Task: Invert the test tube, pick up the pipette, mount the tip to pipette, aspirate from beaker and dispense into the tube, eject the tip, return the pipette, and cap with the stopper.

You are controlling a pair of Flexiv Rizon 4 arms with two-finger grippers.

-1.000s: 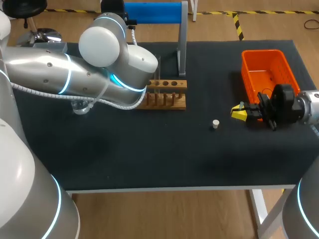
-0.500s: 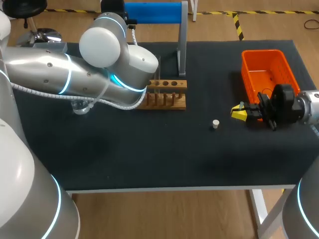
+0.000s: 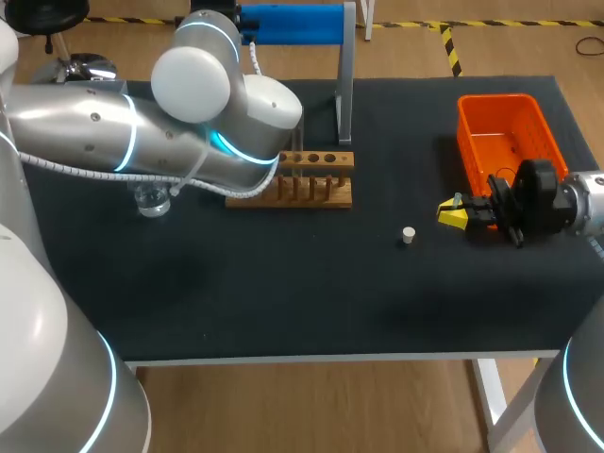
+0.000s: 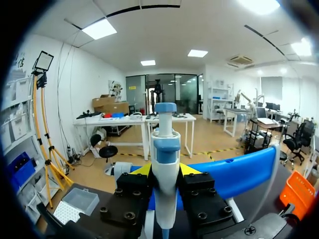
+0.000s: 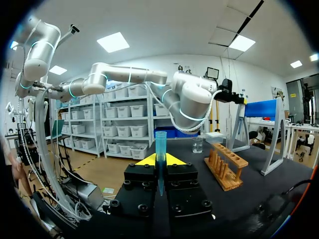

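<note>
Blue-white pipette (image 4: 166,144) clamped in left pincer (image 4: 166,170); right pincer (image 5: 160,162) seemingly pinches tip (image 5: 160,144).

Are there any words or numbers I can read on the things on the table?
None can be read. The pipette in the left claw, the blue tip in the right claw, the wooden rack, the orange bin, the stopper and the beaker show no print I can make out.
</note>
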